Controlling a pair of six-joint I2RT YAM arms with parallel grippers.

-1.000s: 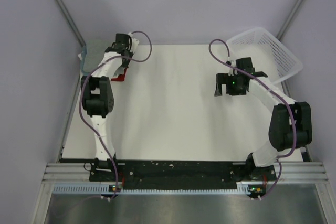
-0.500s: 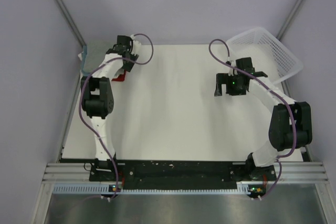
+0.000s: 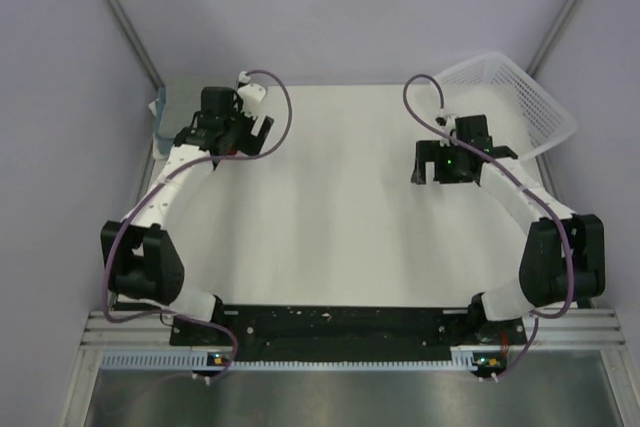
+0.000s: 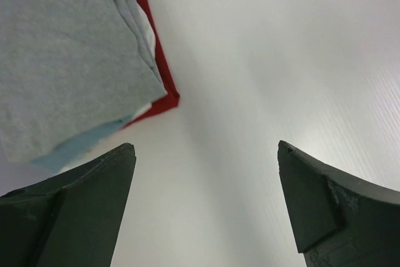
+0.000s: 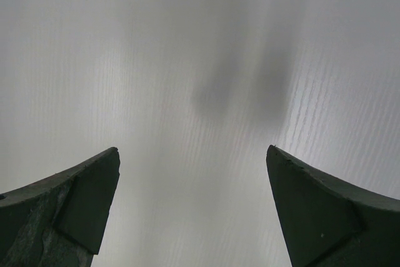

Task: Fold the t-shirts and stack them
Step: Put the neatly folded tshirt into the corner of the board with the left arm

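Note:
The t-shirts lie folded in one stack point(image 3: 170, 105) at the table's far left corner. In the left wrist view a heather-grey shirt point(image 4: 62, 60) is on top. A whitish edge point(image 4: 147, 37), a teal-blue edge point(image 4: 81, 145) and a red shirt point(image 4: 161, 89) peek out beneath it. My left gripper point(image 3: 240, 135) hovers just right of the stack. It is open point(image 4: 206, 148), with only bare table between its fingers. My right gripper point(image 3: 440, 167) hangs over the table's right half. It is open as well point(image 5: 194, 149), and nothing is between its fingers.
A white plastic lattice basket point(image 3: 515, 97) sits tilted at the far right corner, behind the right arm. The white table top point(image 3: 330, 197) spreads between the two arms. Purple-grey walls close in the left, back and right sides.
My left gripper opened and drew back from the stack toward the right. The left arm's elbow swung down and left. The right arm barely shifted.

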